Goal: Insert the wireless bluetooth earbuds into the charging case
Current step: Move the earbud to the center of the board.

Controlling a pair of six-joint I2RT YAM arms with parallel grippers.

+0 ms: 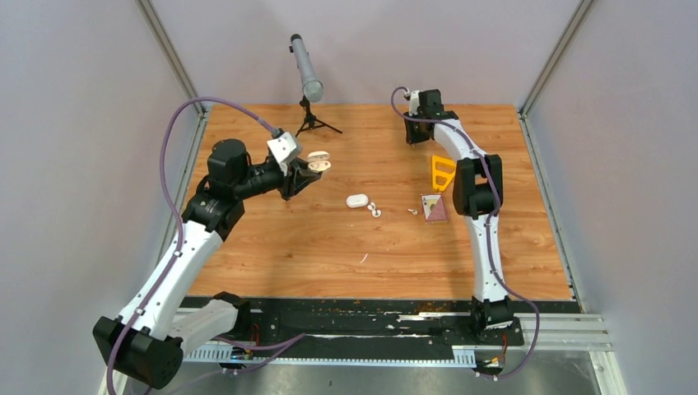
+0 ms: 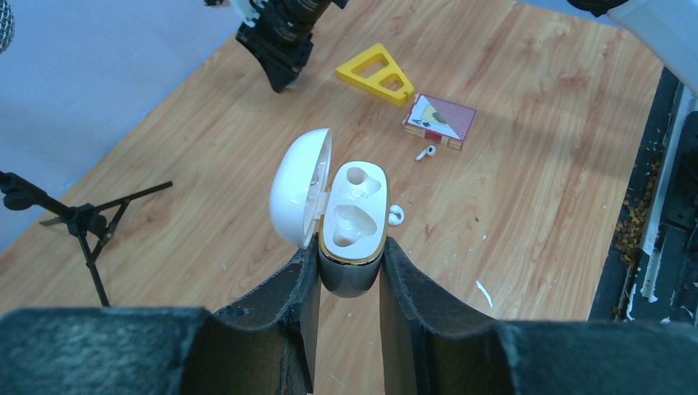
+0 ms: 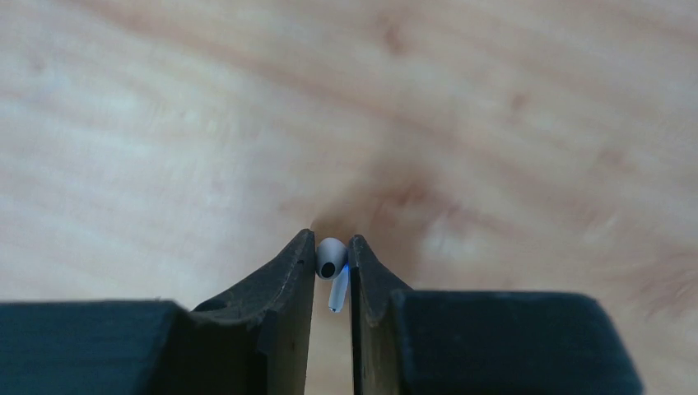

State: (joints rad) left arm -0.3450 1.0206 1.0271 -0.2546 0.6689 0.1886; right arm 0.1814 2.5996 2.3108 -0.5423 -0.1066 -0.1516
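Observation:
My left gripper (image 2: 349, 257) is shut on the dark lower shell of an open charging case (image 2: 355, 216) and holds it above the table. The white lid is swung left and both wells show. In the top view that case (image 1: 318, 160) sits at the left gripper (image 1: 306, 174). My right gripper (image 3: 332, 247) is at the far side of the table (image 1: 416, 136), with a white earbud (image 3: 331, 260) pinched between its fingertips just above the wood. More earbuds lie loose mid-table (image 1: 374, 209), (image 1: 411, 211), and two of them show in the left wrist view (image 2: 425, 152).
A second, closed white case (image 1: 356, 201) lies mid-table. A card box (image 1: 434, 207) and a yellow triangle (image 1: 443, 173) lie by the right arm. A microphone on a small tripod (image 1: 309, 82) stands at the back. Grey walls enclose the table (image 1: 329, 255).

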